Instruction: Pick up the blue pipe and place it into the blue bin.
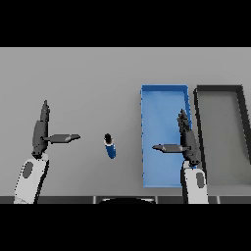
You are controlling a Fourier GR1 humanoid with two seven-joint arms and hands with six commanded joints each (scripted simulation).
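Note:
The blue pipe (110,146), short with a dark top end, stands upright on the grey table between my two hands. The blue bin (158,105) stands right of it, a long rectangular tray. My right hand (186,139) hovers over the bin's right side, fingers straight and thumb pointing left, holding nothing. My left hand (41,132) is at the left of the table, well left of the pipe, with straight fingers and its thumb stretched toward the pipe, also holding nothing.
A dark grey bin (243,117) stands right beside the blue bin, at the table's right edge.

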